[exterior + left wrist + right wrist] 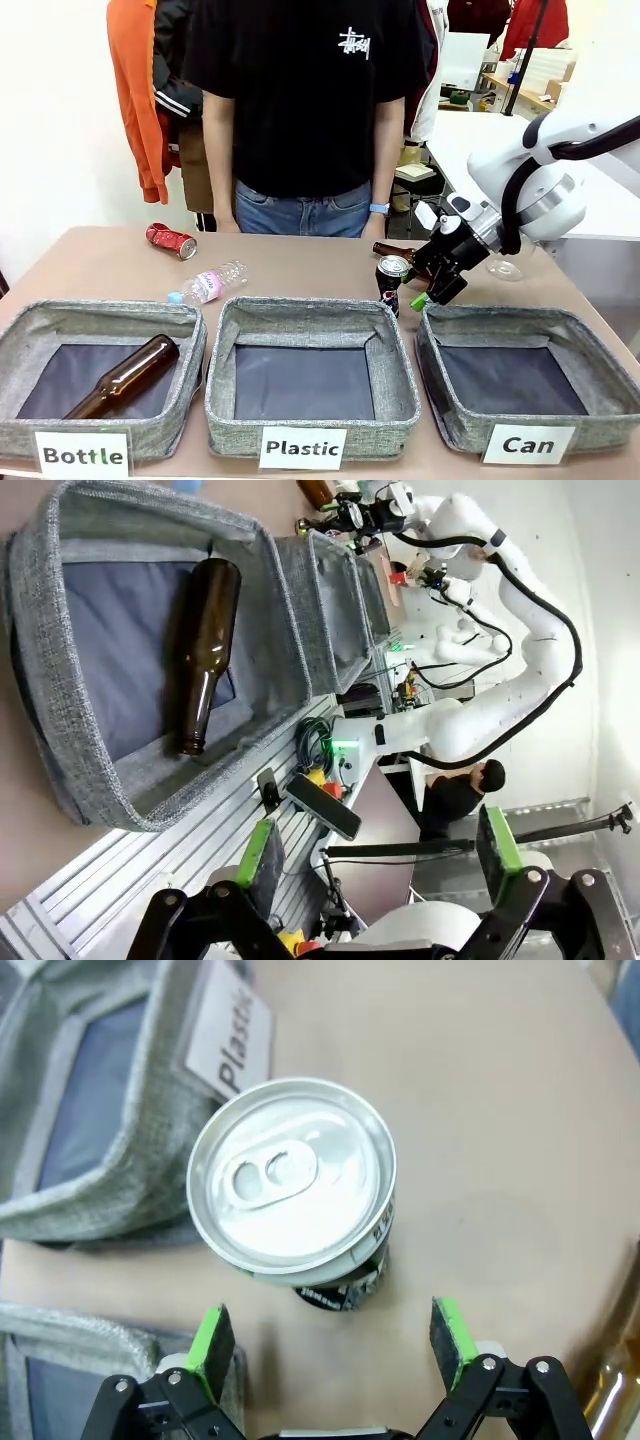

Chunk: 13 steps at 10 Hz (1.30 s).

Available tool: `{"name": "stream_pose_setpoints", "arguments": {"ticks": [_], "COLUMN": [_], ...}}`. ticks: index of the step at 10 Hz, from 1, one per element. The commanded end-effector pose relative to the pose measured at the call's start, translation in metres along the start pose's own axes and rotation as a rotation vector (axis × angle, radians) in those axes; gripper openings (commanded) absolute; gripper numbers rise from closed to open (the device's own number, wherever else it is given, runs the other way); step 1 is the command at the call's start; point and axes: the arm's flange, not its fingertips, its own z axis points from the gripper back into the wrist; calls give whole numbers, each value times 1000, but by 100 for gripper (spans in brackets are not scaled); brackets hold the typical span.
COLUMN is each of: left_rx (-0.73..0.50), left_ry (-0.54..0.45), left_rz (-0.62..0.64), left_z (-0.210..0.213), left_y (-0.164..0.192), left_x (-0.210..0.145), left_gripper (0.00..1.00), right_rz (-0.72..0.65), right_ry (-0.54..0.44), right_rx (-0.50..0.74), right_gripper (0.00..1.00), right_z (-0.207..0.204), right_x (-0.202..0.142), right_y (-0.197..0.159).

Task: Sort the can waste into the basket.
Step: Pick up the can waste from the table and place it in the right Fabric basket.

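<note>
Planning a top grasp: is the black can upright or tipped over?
Upright: the black can stands on its base, its silver top facing the open right hand above it.

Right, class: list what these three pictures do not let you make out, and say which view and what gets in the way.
Black can, side print: right wrist view, looking down, its lid covers most of it.
Brown bottle on the table: front view, right arm hides all but one end.
Crushed red can, lettering: front view, too small.
</note>
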Motion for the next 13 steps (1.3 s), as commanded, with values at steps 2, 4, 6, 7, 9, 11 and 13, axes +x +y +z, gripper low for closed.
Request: {"name": "stream_pose_setpoints", "arguments": {"ticks": [2, 4, 6, 7, 9, 11, 13], "left_rx": [-22, -22, -22, -22, -22, -22, -22], "left_ry": [-6, -6, -6, -6, -6, -6, -6], "left_rz": [7, 7, 7, 7, 7, 7, 7], "left_z": [2, 2, 2, 2, 2, 2, 2], "left_y": [-7, -7, -7, -7, -7, -7, -7], "left_x": [-5, -5, -5, -5, -5, -5, -5], "left_gripper": [100, 100, 100, 100, 100, 100, 100], "right_rz": [33, 51, 39, 35, 25, 20, 15], "right_ry": [-82, -141, -199, -209, -252, -287, -302], "right_rx": [10, 10, 54, 66, 79, 90, 99], "right_gripper": [100, 100, 100, 100, 100, 40, 38], "right_z": [-13, -17, -20, -21, -21, -21, -23], "right_x": [3, 5, 9, 8, 10, 9, 8], "right_y": [-12, -12, -13, -13, -15, -14, -16]}}
